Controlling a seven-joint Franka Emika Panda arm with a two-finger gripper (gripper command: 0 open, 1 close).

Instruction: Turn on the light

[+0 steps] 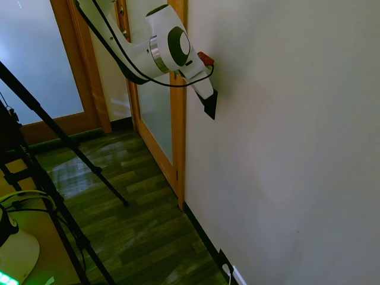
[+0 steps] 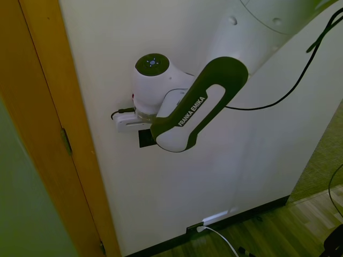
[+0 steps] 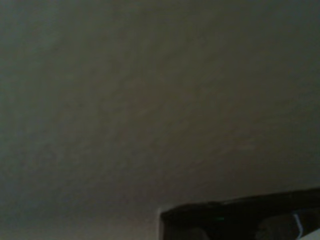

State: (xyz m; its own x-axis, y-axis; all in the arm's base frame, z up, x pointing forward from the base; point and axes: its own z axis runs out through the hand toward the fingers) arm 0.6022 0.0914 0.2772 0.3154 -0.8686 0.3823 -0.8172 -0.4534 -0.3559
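Pressed close against the white wall (image 1: 285, 148), gripper (image 1: 209, 105) over the black light switch (image 2: 144, 139); switch upright, just below the wrist. Fingers hidden: open or closed, impossible to tell.

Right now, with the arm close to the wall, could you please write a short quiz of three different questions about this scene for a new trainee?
1. True or false: the black switch plate is mounted on the white wall, beside the wooden door frame.
2. Which lies low near the baseboard? A) a white plug with a cord B) a lamp C) a chair
3. In the second exterior view, what hides most of the switch plate?

Key
1. True.
2. A.
3. The robot arm's wrist, which is right in front of it; the gripper's fingers cannot be seen there.
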